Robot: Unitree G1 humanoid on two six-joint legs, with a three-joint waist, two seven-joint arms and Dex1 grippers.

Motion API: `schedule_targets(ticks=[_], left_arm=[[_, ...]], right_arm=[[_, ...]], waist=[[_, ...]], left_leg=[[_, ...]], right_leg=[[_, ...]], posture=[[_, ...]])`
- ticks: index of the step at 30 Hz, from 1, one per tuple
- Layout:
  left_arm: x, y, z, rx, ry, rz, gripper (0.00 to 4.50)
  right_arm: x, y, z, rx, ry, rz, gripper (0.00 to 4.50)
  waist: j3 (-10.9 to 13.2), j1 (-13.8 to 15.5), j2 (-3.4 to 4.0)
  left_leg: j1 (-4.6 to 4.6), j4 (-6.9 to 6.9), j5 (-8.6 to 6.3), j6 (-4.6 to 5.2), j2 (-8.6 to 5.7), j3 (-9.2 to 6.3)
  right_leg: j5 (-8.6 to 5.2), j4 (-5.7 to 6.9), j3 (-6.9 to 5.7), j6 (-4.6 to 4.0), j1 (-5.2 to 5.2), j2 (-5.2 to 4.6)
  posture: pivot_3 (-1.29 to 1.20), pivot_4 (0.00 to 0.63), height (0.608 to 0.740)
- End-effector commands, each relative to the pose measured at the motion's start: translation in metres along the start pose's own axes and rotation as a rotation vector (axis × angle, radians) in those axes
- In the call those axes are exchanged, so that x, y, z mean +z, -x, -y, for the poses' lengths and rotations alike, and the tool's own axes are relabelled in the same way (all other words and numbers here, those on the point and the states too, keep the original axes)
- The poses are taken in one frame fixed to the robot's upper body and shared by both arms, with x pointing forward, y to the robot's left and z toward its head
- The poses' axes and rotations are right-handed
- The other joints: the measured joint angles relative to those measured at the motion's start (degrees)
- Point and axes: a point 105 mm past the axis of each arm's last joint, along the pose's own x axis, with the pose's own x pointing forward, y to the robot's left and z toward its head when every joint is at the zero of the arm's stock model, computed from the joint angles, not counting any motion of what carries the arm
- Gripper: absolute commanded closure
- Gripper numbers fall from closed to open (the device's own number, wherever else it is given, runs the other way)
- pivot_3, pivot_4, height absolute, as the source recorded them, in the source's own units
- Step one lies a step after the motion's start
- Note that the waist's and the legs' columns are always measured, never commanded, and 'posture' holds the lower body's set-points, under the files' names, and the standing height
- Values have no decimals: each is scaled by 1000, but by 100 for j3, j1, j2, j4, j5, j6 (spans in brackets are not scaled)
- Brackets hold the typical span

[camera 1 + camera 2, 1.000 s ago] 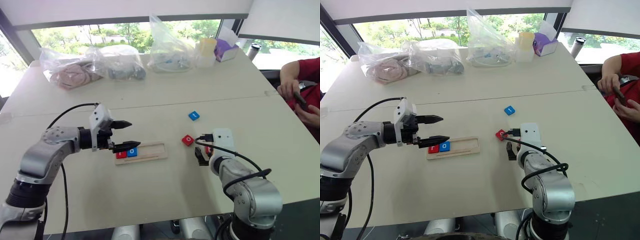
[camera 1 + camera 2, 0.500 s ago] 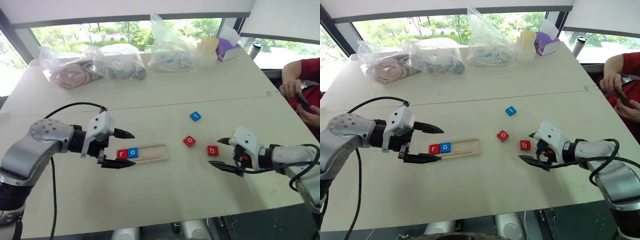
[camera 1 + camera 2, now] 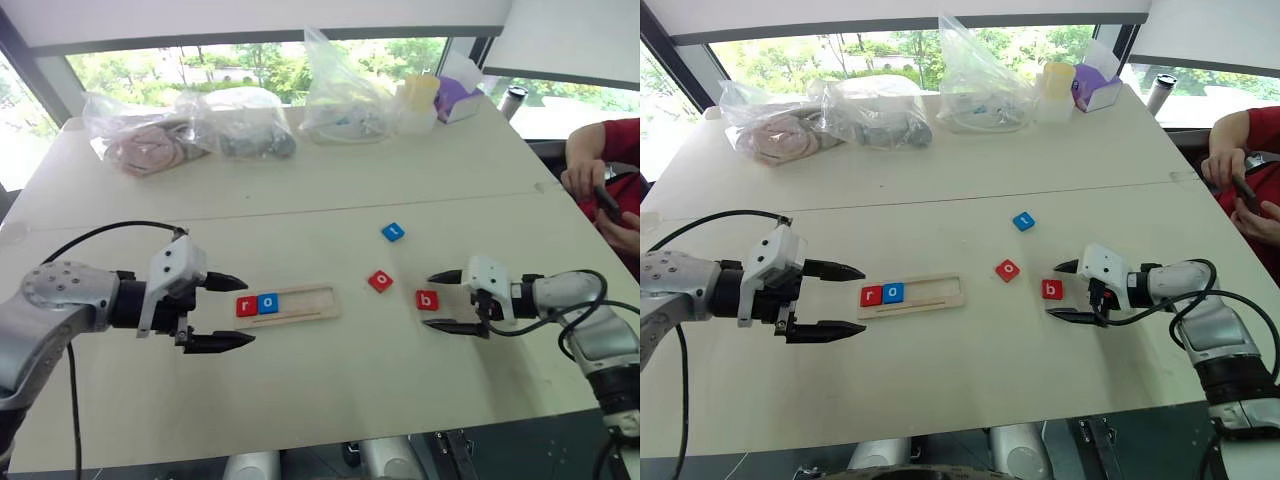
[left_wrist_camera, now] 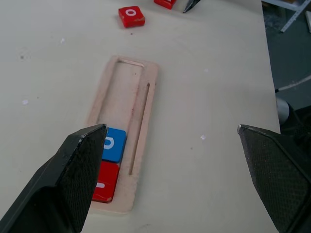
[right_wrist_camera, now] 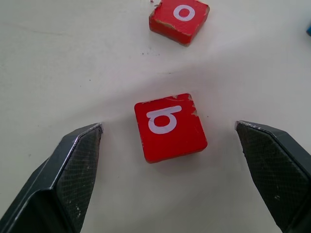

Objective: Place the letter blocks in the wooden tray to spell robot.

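The wooden tray [image 3: 312,299] lies left of the table's middle, with a red r block [image 3: 246,307] and a blue o block [image 3: 268,303] side by side at its left end. My left gripper [image 3: 250,311] is open at that end, its fingers apart from the tray. Right of the tray lie a red o block [image 3: 380,281], a red b block [image 3: 427,299] and, farther back, a blue t block [image 3: 393,232]. My right gripper [image 3: 1052,290] is open and points left. The b block [image 5: 170,126] sits between its fingers with a gap on each side.
Clear plastic bags [image 3: 190,128] line the far side of the table, with a yellow-lidded jar [image 3: 416,100] and a purple box [image 3: 455,92] beside them. A person's red sleeve and hands [image 3: 600,175] are at the right edge. The table's near edge runs just below both arms.
My right gripper has swung out from beside the arm and now reaches level around the b block. My left gripper has drawn back to the left, off the tray's end.
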Motion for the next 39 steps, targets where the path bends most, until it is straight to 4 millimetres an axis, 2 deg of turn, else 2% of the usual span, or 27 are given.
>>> schedule_targets(ticks=[1, 4, 5, 8, 12, 14, 16, 18, 20, 25, 31, 35, 39], left_arm=[[5, 9, 0, 41, -29, -10, 0], [1, 13, -2, 58, -18, -19, 0], [0, 14, -3, 60, -17, -20, 0], [-2, 14, -4, 63, -13, -22, 0], [-13, 19, -6, 75, -3, -63, 0], [-25, 27, -12, 114, 31, -82, 0], [-37, 32, -16, 147, 47, -110, 0], [-44, 34, -17, 165, 38, -136, 0], [-42, 34, -18, 179, 42, -117, 0], [-44, 30, -12, 192, 52, -100, 0], [-45, 26, -7, 211, 89, -70, 0], [-49, 24, -3, 215, 108, -67, 0], [-49, 22, -3, 221, 110, -64, 0]], right_arm=[[-2, -2, 0, 17, 17, 1, 1401], [2, -2, 0, 13, 21, 15, 2979], [4, -2, 1, 7, 22, 19, 3343], [15, -6, 6, -22, 25, 39, 3334], [71, -25, 6, -34, 19, 166, 3334], [116, -55, -9, 43, 82, 239, 3334], [139, -78, -17, 73, 120, 253, 3334], [145, -95, -18, 62, 126, 235, 3334], [150, -110, -22, 83, 131, 217, 3334], [147, -136, -33, 153, 175, 160, 3334], [143, -147, -40, 218, 188, 116, 3334], [151, -153, -52, 271, 199, 135, 3334], [151, -158, -53, 270, 204, 131, 3334]], waist=[[0, 1, 0], [0, 9, 1], [0, 11, 1], [0, 8, 1], [4, -21, 7], [4, -34, 7], [4, -59, 6], [3, -2, 5], [3, 96, 4], [3, 161, 4], [2, 152, 2], [2, 130, 2], [2, 134, 3]], left_leg=[[2, 0, 0, -1, 0, -1], [9, 1, 1, -2, 1, -2], [10, 1, 3, -4, 1, -2], [14, 3, 4, -6, 1, -2], [18, 3, 4, -7, 5, 1], [15, 2, 4, -7, 7, -1], [16, 2, 5, -9, 13, 2], [13, 2, 7, -12, 17, -9], [3, 2, 8, -13, 22, -27], [-4, 3, 10, -18, 13, -5], [-2, 7, 10, -18, 9, -2], [2, 7, 10, -18, 13, -6], [3, 6, 10, -18, 17, -9]], right_leg=[[0, 1, 0, 0, 1, 0], [-1, 5, -1, 0, 7, 1], [-1, 6, -1, 0, 8, 1], [-1, 6, -1, 0, 14, 1], [1, 14, 2, -2, 8, 3], [1, 26, 3, -1, -3, 6], [2, 56, 7, 0, -21, 10], [-6, 79, 3, -11, -33, 25], [-15, 82, -10, -29, -34, 30], [-13, 78, -12, -39, -40, -2], [-13, 78, -9, -37, -36, -4], [-12, 86, -11, -36, -37, 2], [-11, 87, -14, -36, -37, 4]], posture=[[0, 150, 740], [0, 150, 740], [0, 150, 740], [0, 150, 740], [0, 150, 740], [0, 150, 740], [0, 150, 740], [0, 150, 740], [0, 150, 740], [0, 150, 740], [0, 150, 740], [0, 150, 740], [0, 150, 740]])
